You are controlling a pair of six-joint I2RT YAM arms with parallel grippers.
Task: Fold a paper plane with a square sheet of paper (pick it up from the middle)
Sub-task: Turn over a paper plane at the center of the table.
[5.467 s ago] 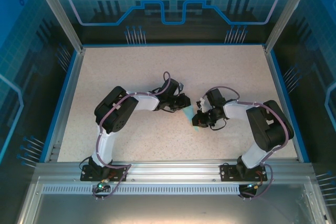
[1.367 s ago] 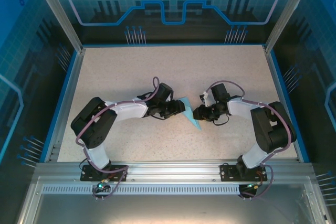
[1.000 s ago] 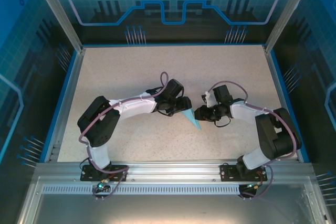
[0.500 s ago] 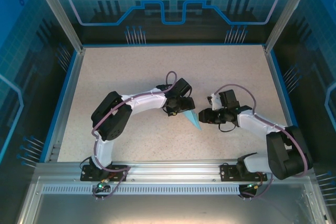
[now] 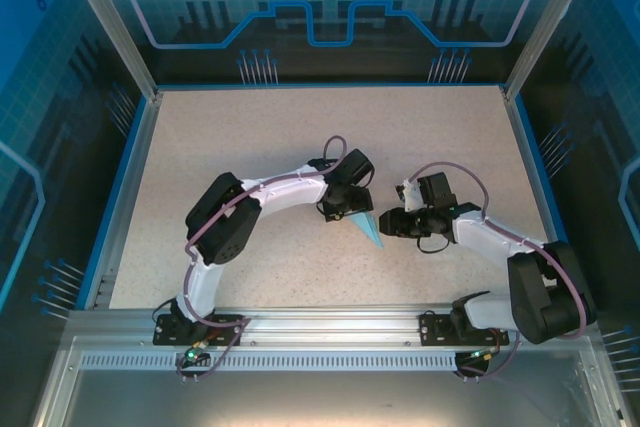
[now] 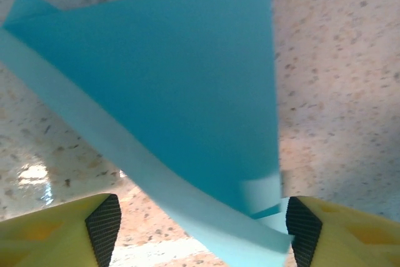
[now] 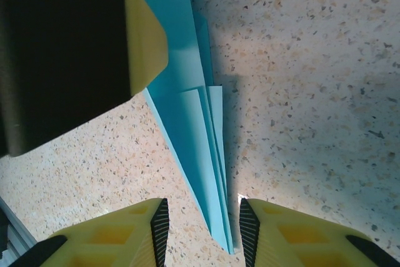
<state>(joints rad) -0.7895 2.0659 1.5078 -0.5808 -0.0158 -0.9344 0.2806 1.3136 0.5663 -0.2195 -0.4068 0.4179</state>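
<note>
The light-blue paper plane (image 5: 368,230) lies mid-table as a slim folded dart with layered creases. My left gripper (image 5: 351,211) hovers at its wide end, open; in the left wrist view the paper plane (image 6: 175,92) spreads out ahead and one pale flap curls up between the widely spaced pads (image 6: 104,228). My right gripper (image 5: 386,225) is open at the narrow end. In the right wrist view the paper plane's (image 7: 190,117) pointed tip runs between the fingers (image 7: 249,226) without touching either pad. The left gripper's yellow finger (image 7: 140,42) looms at upper left there.
The speckled tabletop (image 5: 250,137) is bordered by a blue rim (image 5: 130,187) and framed by blue transparent walls. An aluminium rail (image 5: 330,322) with both arm bases runs along the near edge.
The left gripper has shifted slightly toward the near edge, onto the plane's wide end. The right arm rose slightly and its elbow swung outward. The paper has barely moved.
</note>
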